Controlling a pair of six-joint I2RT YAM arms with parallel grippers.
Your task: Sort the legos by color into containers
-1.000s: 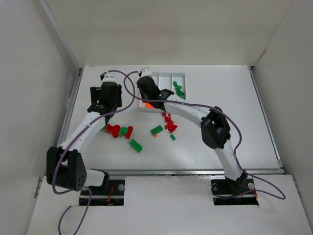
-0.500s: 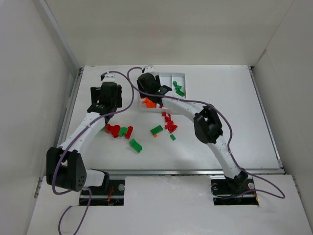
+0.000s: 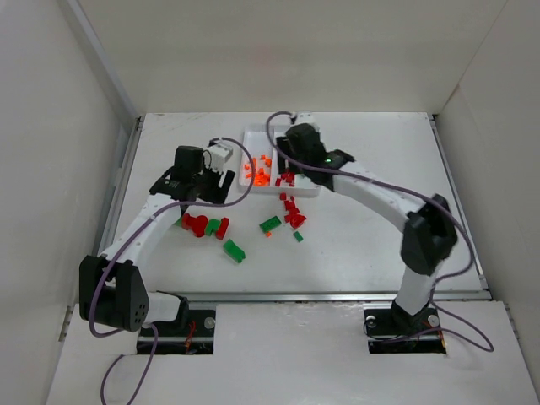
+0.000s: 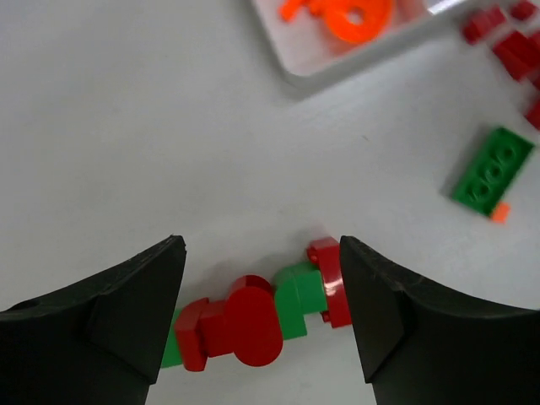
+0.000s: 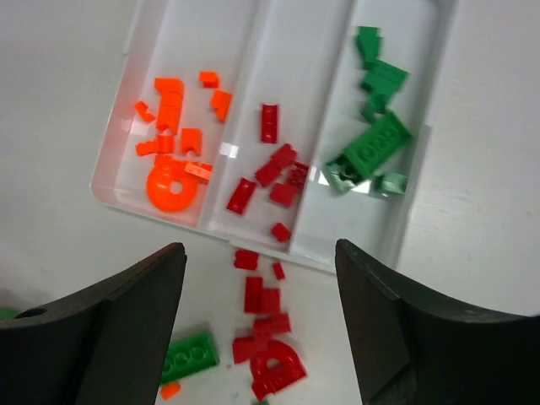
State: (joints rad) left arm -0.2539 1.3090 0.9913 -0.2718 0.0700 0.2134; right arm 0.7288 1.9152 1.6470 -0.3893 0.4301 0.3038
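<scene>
The white tray has three containers: orange legos on the left, red legos in the middle, green legos on the right. My right gripper hangs open and empty high over the tray's middle compartment, behind a loose pile of red bricks. My left gripper is open, its fingers well above the table, behind a joined red and green cluster. Its right finger is high up behind the cluster's red end.
A green plate lies on the table with a tiny orange piece beside it. A green brick and a small green piece lie nearer the arm bases. White walls surround the table.
My right gripper has opened and swung from over the middle of the tray's left side to the right, uncovering the orange compartment. My left gripper has shifted toward the cluster and narrowed a little.
</scene>
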